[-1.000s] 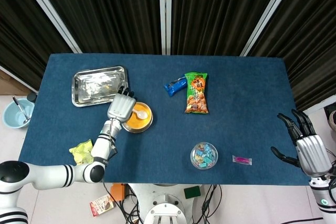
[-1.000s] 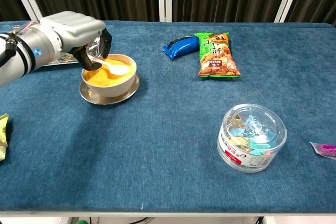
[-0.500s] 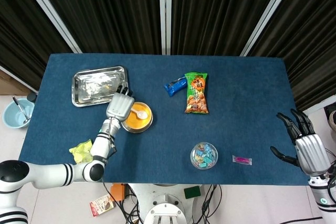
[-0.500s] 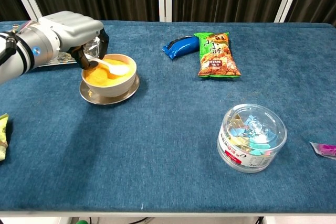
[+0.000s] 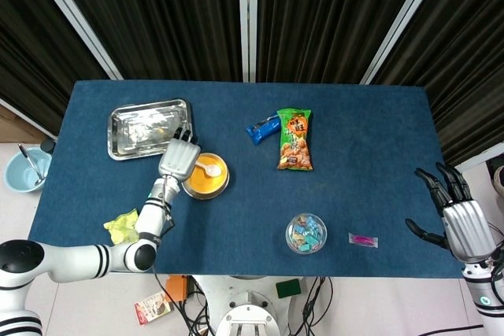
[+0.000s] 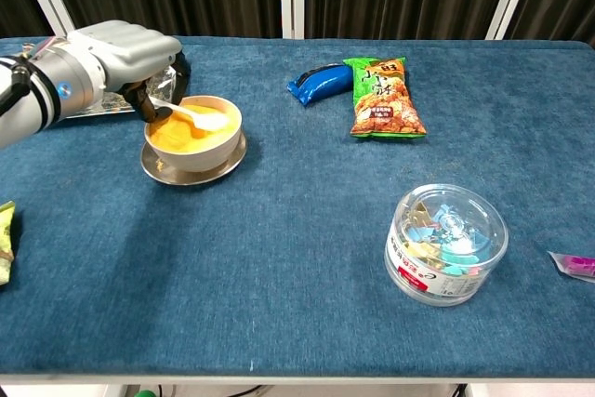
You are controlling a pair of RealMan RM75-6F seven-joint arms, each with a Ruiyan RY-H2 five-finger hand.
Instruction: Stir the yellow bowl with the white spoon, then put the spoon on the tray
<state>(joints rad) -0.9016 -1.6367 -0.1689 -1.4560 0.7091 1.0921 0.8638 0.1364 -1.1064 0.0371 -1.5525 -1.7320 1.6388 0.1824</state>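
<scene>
A light blue bowl with a utensil in it sits off the table's left edge, on the floor side. On the blue table, a crumpled yellow-green wrapper lies near the front left edge, beside the left forearm. The metal tray lies just behind and to the left of the left hand's fingertips, its near corner close to them.

The left hand hovers over the left rim of the yellow bowl, fingers curled down and pinching the handle of the white spoon. The spoon's handle rises into the fingers at the bowl's left side, and its scoop lies out to the right of the fingertips, over the yellow contents near the bowl's middle. The bowl stands on a metal saucer directly under the hand.

Well to the right of those fingers, a blue packet lies touching the upper left edge of a green snack bag. Nearer the front edge stands a round clear tub filled with small colourful pieces, and just to its right a small pink wrapper lies flat.

The right hand hangs beyond the table's right front corner, well apart from everything, its fingers spread and holding nothing; the pink wrapper is the nearest thing to its fingertips.
</scene>
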